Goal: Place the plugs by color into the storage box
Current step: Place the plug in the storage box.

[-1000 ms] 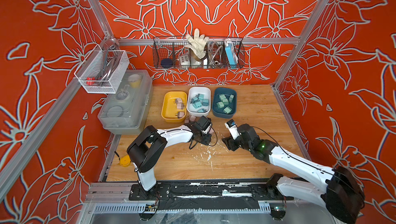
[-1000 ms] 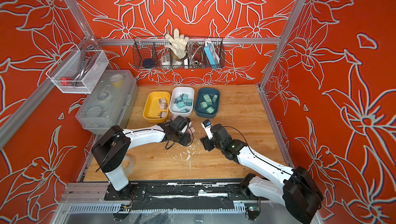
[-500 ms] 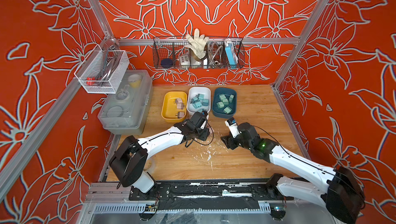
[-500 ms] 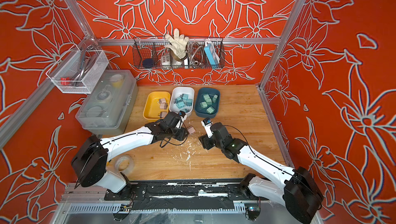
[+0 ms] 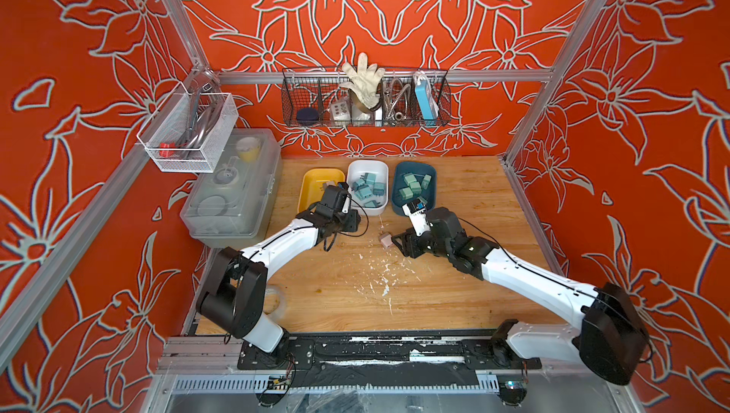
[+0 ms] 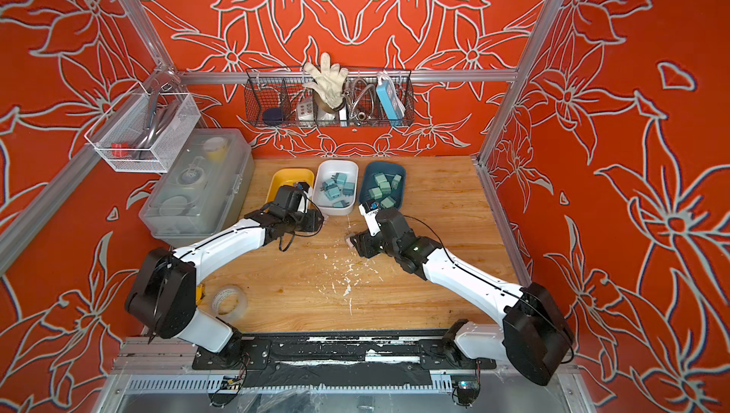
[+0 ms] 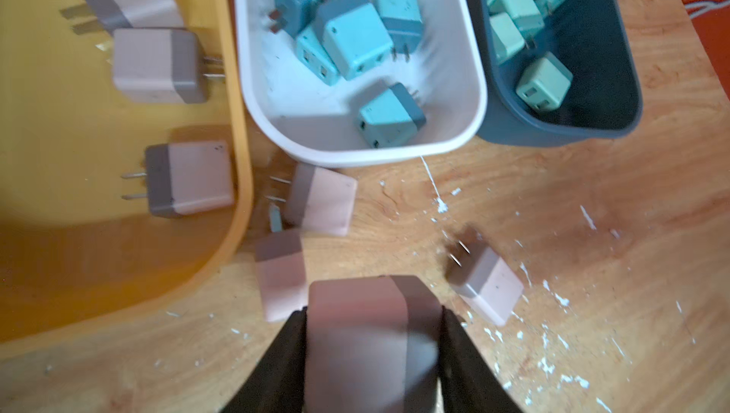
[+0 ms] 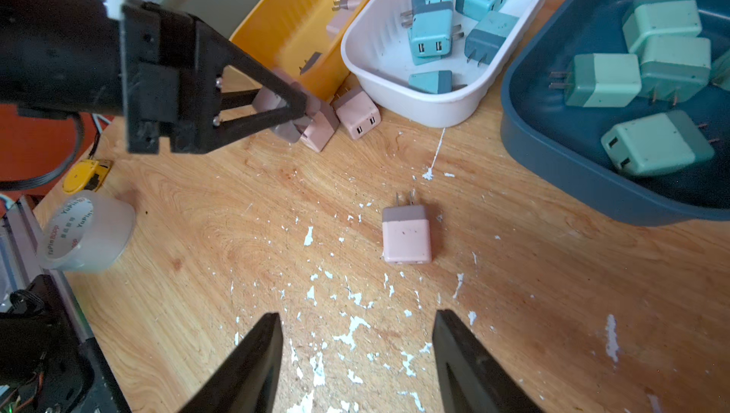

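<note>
My left gripper [image 7: 373,312] is shut on a pale pink plug [image 7: 355,351], held well above the wood by the near corner of the yellow bin [image 7: 243,154]. Three more pink plugs [image 7: 322,203] lie loose on the table nearby. Other pink plugs lie in the yellow bin, light blue ones in the white bin [image 7: 480,87], and mint green ones in the dark blue bin [image 7: 616,122]. My right gripper [image 8: 357,314] hangs open over the table with nothing between its fingers. A lone pink plug [image 8: 406,235] lies flat a short way ahead of it.
A roll of clear tape [image 6: 228,300] sits near the left arm's base. A clear plastic case [image 5: 233,186] stands along the left wall. A wire basket [image 5: 365,99] hangs on the back wall and a white mesh basket [image 5: 189,130] on the left. White flecks dot the wood.
My left arm has swung back and to the left, carrying the pink plug from mid-table toward the yellow bin. My right gripper has risen a little and shifted sideways.
</note>
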Robot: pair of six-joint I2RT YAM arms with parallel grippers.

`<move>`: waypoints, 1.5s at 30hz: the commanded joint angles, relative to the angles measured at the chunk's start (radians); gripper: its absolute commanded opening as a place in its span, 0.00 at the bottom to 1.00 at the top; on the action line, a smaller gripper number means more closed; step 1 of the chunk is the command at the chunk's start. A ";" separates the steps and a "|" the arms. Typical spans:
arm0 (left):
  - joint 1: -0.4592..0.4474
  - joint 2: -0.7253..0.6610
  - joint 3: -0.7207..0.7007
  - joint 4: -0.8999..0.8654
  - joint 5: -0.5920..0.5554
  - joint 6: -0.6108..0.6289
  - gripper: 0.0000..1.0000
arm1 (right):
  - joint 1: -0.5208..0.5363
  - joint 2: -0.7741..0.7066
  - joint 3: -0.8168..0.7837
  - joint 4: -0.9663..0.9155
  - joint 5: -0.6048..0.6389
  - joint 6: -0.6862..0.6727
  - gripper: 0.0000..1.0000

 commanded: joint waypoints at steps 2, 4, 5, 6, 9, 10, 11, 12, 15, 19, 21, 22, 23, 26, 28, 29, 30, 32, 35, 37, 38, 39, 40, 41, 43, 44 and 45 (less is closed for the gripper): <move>0.079 0.022 0.058 0.036 0.064 -0.008 0.36 | -0.001 0.045 0.072 0.008 -0.026 0.019 0.66; 0.103 0.032 0.076 0.032 0.087 -0.003 0.36 | -0.002 0.067 0.089 0.009 -0.031 0.019 0.65; 0.114 0.039 0.085 0.030 0.089 0.000 0.36 | -0.001 0.079 0.097 0.010 -0.032 0.021 0.65; 0.121 0.044 0.092 0.029 0.090 0.003 0.36 | -0.001 0.088 0.101 0.014 -0.033 0.024 0.65; 0.157 0.063 0.107 0.030 0.090 0.005 0.36 | -0.002 0.111 0.113 0.021 -0.040 0.035 0.64; 0.173 0.071 0.109 0.032 0.092 0.002 0.36 | -0.002 0.116 0.119 0.020 -0.043 0.036 0.64; 0.190 0.078 0.113 0.033 0.099 -0.001 0.36 | -0.001 0.120 0.124 0.016 -0.044 0.036 0.64; 0.205 0.086 0.116 0.034 0.104 -0.004 0.36 | -0.001 0.122 0.129 0.012 -0.042 0.036 0.64; 0.246 0.109 0.124 0.032 0.108 0.000 0.36 | 0.001 0.126 0.135 0.011 -0.031 0.032 0.64; 0.289 0.154 0.140 0.031 0.123 0.009 0.36 | -0.001 0.151 0.161 0.003 -0.029 0.024 0.64; 0.304 0.172 0.147 0.031 0.129 0.014 0.36 | 0.001 0.168 0.180 -0.005 -0.030 0.021 0.64; 0.313 0.181 0.148 0.034 0.132 0.017 0.36 | 0.000 0.176 0.186 -0.005 -0.031 0.019 0.64; 0.320 0.188 0.151 0.035 0.135 0.018 0.36 | 0.001 0.184 0.190 -0.005 -0.031 0.019 0.64; 0.341 0.206 0.167 0.028 0.164 0.015 0.36 | 0.001 0.207 0.205 0.000 -0.028 0.022 0.63; 0.347 0.206 0.165 0.035 0.169 0.021 0.37 | 0.001 0.219 0.212 -0.001 -0.028 0.025 0.63; 0.349 0.207 0.167 0.037 0.168 0.023 0.37 | 0.001 0.223 0.211 0.001 -0.025 0.027 0.63; 0.349 0.213 0.172 0.036 0.168 0.026 0.37 | 0.001 0.226 0.210 0.004 -0.022 0.028 0.63; 0.355 0.227 0.187 0.023 0.159 0.034 0.37 | 0.001 0.235 0.208 0.010 -0.015 0.030 0.63; 0.362 0.245 0.198 0.015 0.131 0.035 0.38 | 0.001 0.246 0.210 0.012 -0.011 0.026 0.63; 0.366 0.257 0.204 0.020 0.124 0.028 0.38 | 0.001 0.249 0.212 0.010 -0.009 0.018 0.63; 0.367 0.264 0.208 0.021 0.129 0.026 0.39 | 0.001 0.252 0.214 0.011 -0.008 0.016 0.63; 0.367 0.274 0.219 0.011 0.132 0.027 0.40 | 0.001 0.255 0.215 0.010 -0.006 0.013 0.63; 0.367 0.283 0.234 -0.007 0.130 0.027 0.42 | 0.001 0.258 0.218 0.006 -0.008 0.009 0.63; 0.367 0.290 0.246 -0.020 0.127 0.028 0.44 | 0.001 0.260 0.222 0.004 -0.010 0.008 0.63; 0.367 0.296 0.262 -0.043 0.106 0.025 0.53 | 0.001 0.264 0.230 -0.008 -0.017 0.001 0.63; 0.367 0.292 0.261 -0.050 0.100 0.025 0.56 | 0.001 0.265 0.233 -0.014 -0.019 -0.001 0.63; 0.367 0.284 0.258 -0.052 0.096 0.021 0.59 | 0.001 0.262 0.232 -0.017 -0.021 -0.004 0.63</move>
